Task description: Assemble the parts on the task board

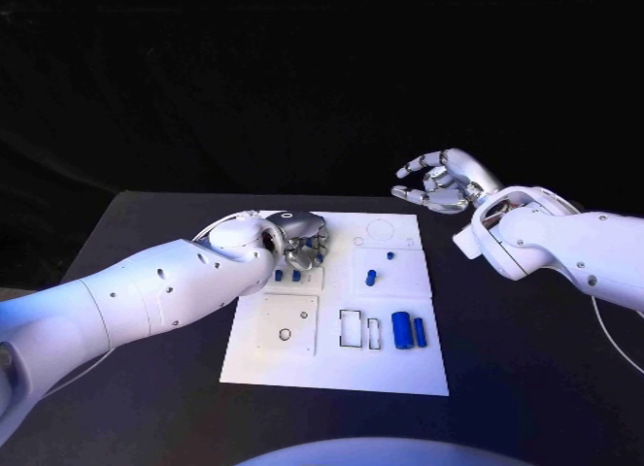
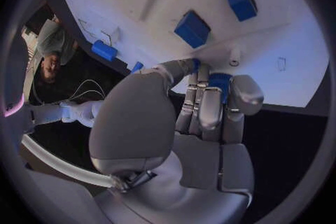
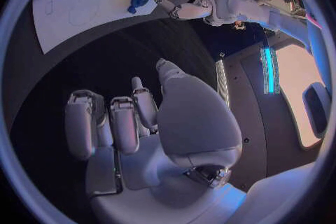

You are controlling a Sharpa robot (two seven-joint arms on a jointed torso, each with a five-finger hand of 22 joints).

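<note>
Head view: left hand [image 1: 302,239] hung over the task board's [image 1: 406,374] far-left corner, near two small blue parts [image 1: 286,275].

Left wrist view: its fingers [image 2: 210,112] curled round a blue part [image 2: 220,80]; likely a pick-up, seating comes next.

Right wrist view: right hand [image 3: 133,123] held nothing, fingers loosely apart, off the board.

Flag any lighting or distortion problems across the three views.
Head view: bluish light, task board evenly lit, left robot hand shading its near parts. Left wrist view: fisheye bends the board's edges, blue blocks sharp. Right wrist view: right robot hand dim.
</note>
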